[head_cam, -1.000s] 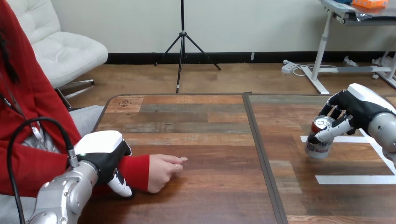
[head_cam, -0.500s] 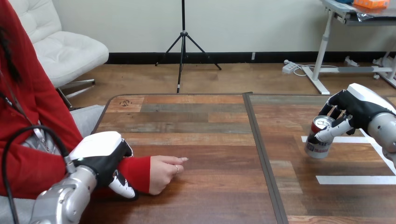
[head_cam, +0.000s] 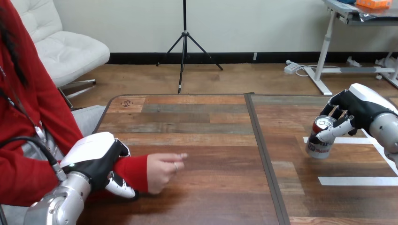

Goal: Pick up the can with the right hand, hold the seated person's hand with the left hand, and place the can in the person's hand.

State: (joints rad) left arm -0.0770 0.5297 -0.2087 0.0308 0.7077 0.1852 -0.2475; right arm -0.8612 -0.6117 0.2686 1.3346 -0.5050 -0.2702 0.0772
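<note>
So the right robot hand (head_cam: 359,110) grips the silver-and-red drinks can (head_cam: 321,140), well right of the left robot hand (head_cam: 96,161), which clasps the person's red-sleeved wrist (head_cam: 133,171). Next, probably: carry it into the person's hand (head_cam: 162,171).

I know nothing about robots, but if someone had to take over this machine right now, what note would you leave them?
Right hand: shut on the can, held slightly tilted at the right side of the table, by the white tape lines.
Left hand: curled round the person's wrist, at the table's left.
Person's hand: loosely curled, far from the can.
Done: can grasped, wrist held.
Left: carry the can across and place it in the person's hand.
</note>
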